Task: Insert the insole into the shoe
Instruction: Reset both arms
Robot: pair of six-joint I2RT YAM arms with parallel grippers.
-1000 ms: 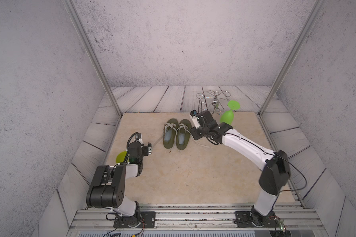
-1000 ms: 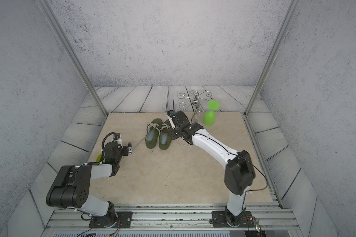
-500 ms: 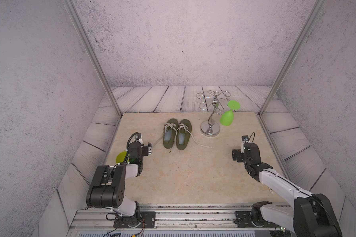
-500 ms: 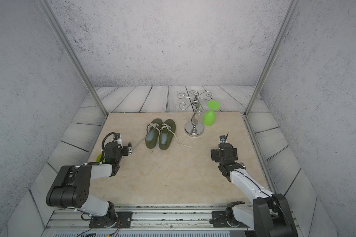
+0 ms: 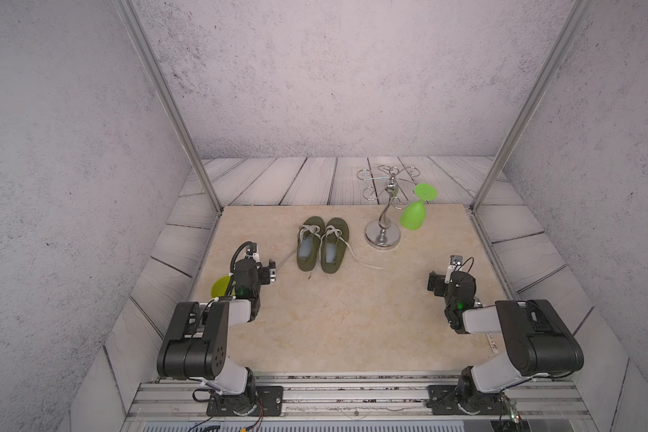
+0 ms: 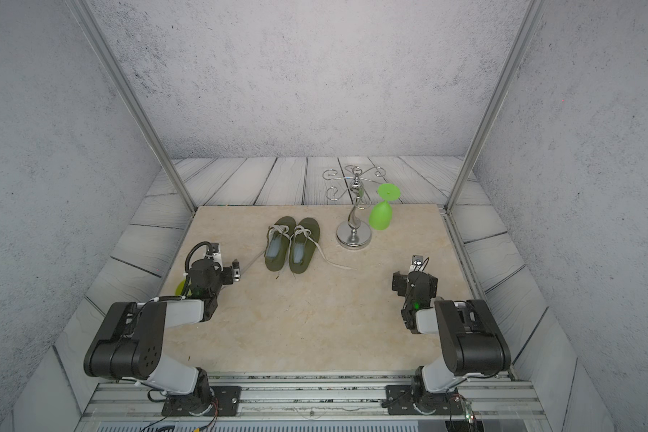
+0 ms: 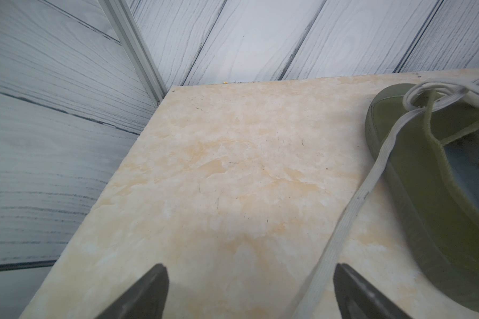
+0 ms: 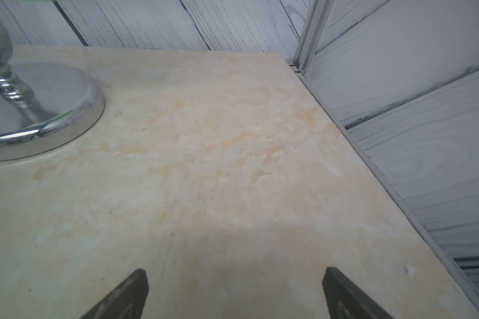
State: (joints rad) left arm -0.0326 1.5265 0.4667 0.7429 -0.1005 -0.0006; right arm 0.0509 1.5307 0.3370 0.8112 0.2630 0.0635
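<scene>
Two olive-green shoes, the left shoe (image 5: 308, 243) and the right shoe (image 5: 334, 245), stand side by side at the middle back of the beige mat in both top views, white laces trailing loose. A pale blue-grey insole (image 5: 307, 250) lies inside the left shoe, and another insole (image 5: 330, 255) inside the right one. My left gripper (image 5: 268, 271) hangs open above the mat just left of the shoes. In the left wrist view a lace (image 7: 357, 201) runs past the gripper (image 7: 249, 269), beside the shoe (image 7: 426, 198). My right gripper (image 5: 442, 278) sits open and empty at the front right (image 8: 234, 272).
A chrome rack (image 5: 382, 235) stands right of the shoes with a green wine glass (image 5: 413, 217) hanging from it; its base (image 8: 39, 110) shows in the right wrist view. A yellow-green disc (image 5: 220, 286) lies beside the left arm. Metal posts (image 5: 203, 179) mark the mat's back corners.
My right arm has drawn back from the right shoe to the front right of the mat, and its jaws have opened wide. The left arm has not moved.
</scene>
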